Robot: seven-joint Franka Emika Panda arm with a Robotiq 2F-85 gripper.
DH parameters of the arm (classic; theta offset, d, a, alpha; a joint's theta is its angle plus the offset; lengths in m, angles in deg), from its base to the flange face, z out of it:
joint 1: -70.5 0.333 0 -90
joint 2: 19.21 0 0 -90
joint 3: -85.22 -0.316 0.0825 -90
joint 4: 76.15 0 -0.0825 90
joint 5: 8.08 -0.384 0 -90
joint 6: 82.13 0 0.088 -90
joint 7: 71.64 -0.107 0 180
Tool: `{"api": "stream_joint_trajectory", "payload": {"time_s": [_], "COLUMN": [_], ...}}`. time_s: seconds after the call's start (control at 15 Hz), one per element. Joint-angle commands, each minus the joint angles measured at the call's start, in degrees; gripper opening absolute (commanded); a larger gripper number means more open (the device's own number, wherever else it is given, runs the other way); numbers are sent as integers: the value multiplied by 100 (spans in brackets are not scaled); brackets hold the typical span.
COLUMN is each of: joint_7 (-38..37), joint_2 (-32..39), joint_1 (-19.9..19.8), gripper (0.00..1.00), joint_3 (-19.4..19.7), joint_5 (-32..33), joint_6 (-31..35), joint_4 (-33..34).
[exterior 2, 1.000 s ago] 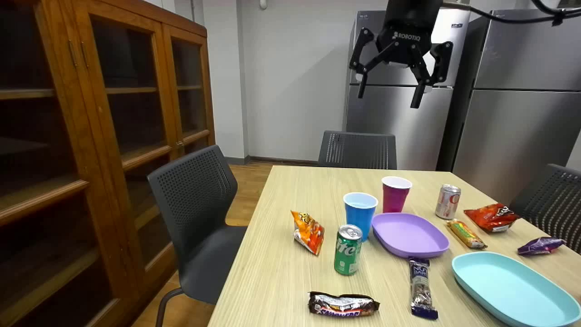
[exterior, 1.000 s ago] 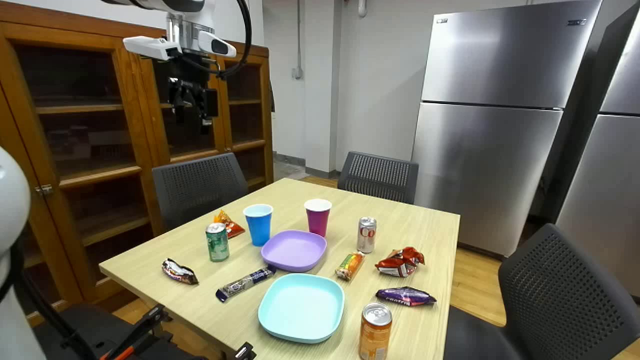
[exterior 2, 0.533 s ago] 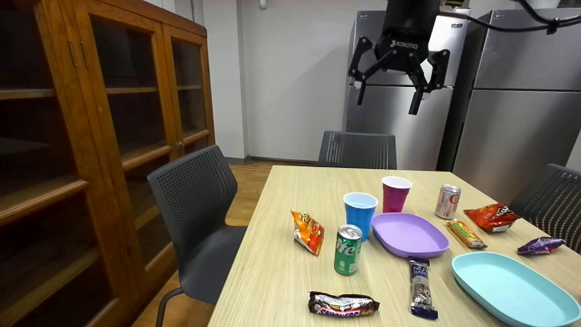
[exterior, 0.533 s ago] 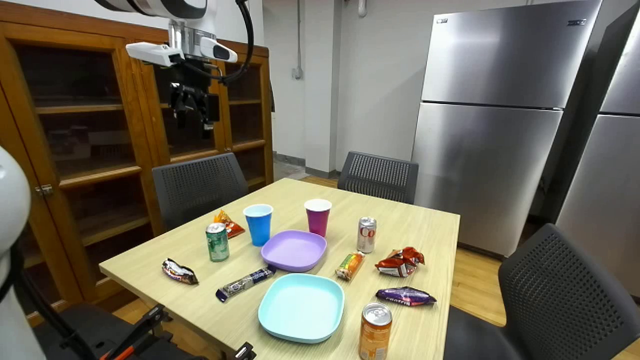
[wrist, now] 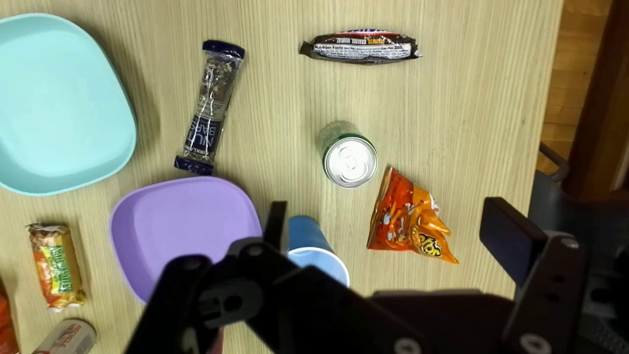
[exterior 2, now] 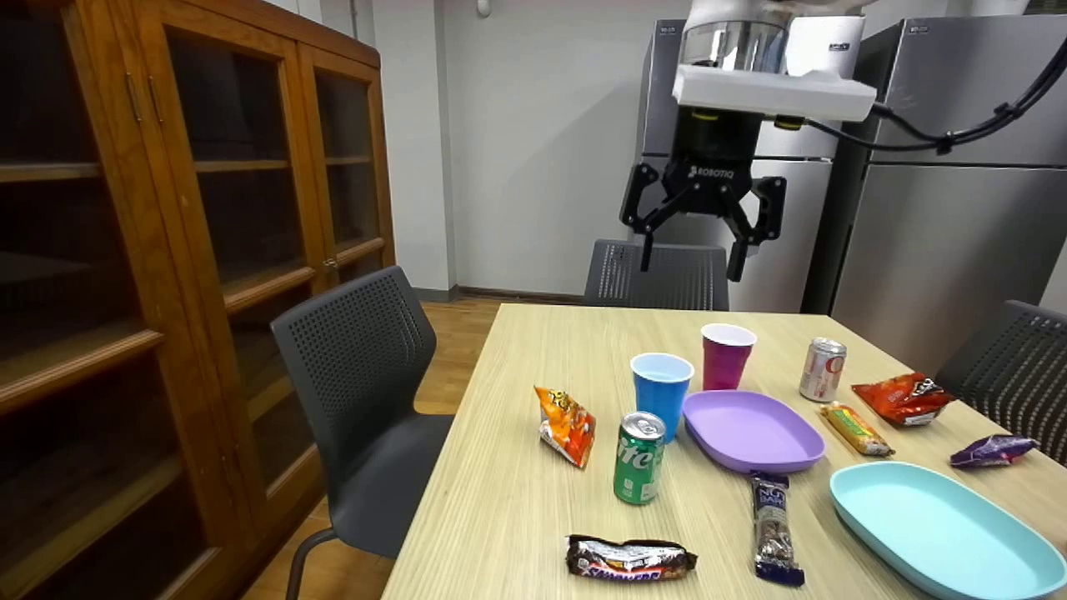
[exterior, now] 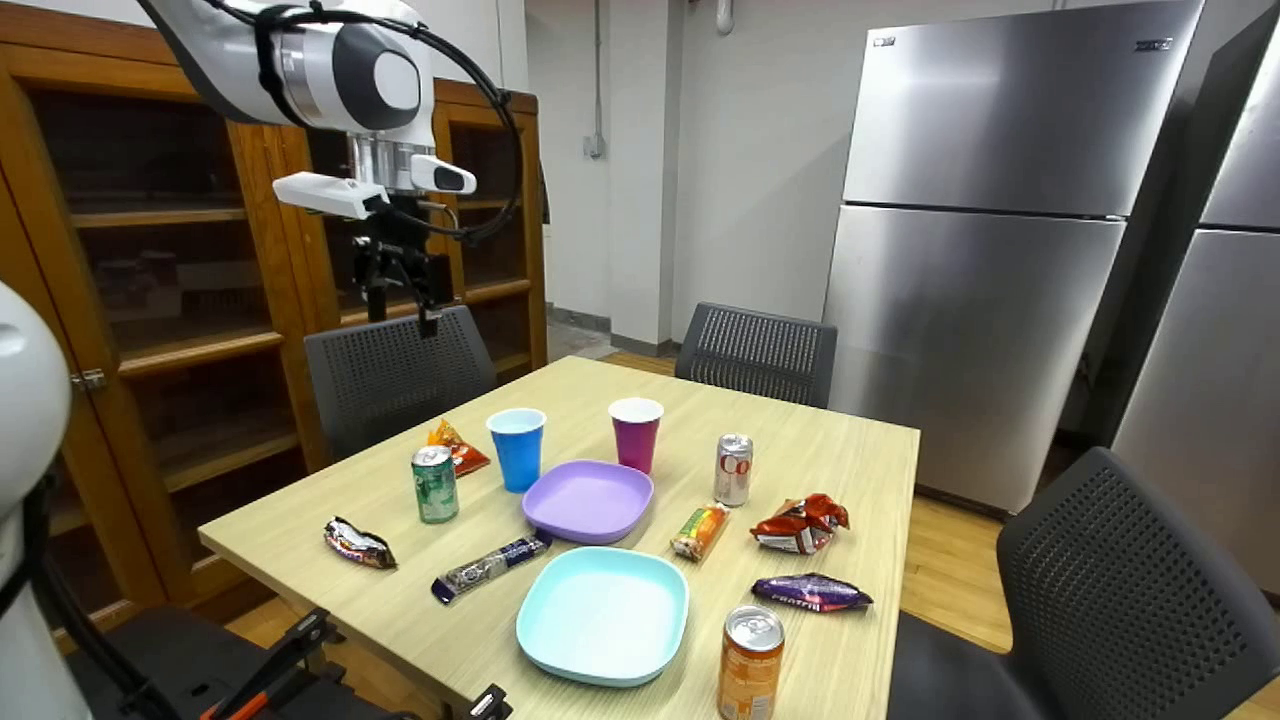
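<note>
Gripper [exterior 2: 692, 265] empty, spread wide, touching nothing. Below, framed between its fingers in wrist view: crinkled orange foil snack bag [wrist: 410, 221], probably peaked by trapped air. Near it, tapered blue plastic cup [wrist: 307, 234], upright, likely for stability.

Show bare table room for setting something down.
Free: in an exterior view, the table beyond the blue cup and maroon cup; also the patch between Snickers bar, green can, orange bag and table edge. Crowded: around the purple plate, hemmed by both cups, nut bar and teal plate.
</note>
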Motion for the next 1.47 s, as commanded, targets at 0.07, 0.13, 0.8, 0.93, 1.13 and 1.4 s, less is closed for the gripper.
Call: {"api": "stream_joint_trajectory", "payload": {"time_s": [0.07, 0.13, 0.8, 0.93, 1.13, 1.4], "joint_7": [-103, -108, 62, 48, 28, 3], "joint_2": [334, 407, 1568, 1813, 2110, 2414], "joint_1": [78, 88, 248, 314, 419, 544], "gripper": [100, 100, 100, 100, 100, 100], "joint_3": [12, 21, 85, 114, 177, 308], "joint_5": [232, 294, 472, 476, 500, 528], "joint_6": [585, 732, 1907, 2005, 2097, 2048], "joint_4": [-133, -163, -48, 41, 189, 403]}}
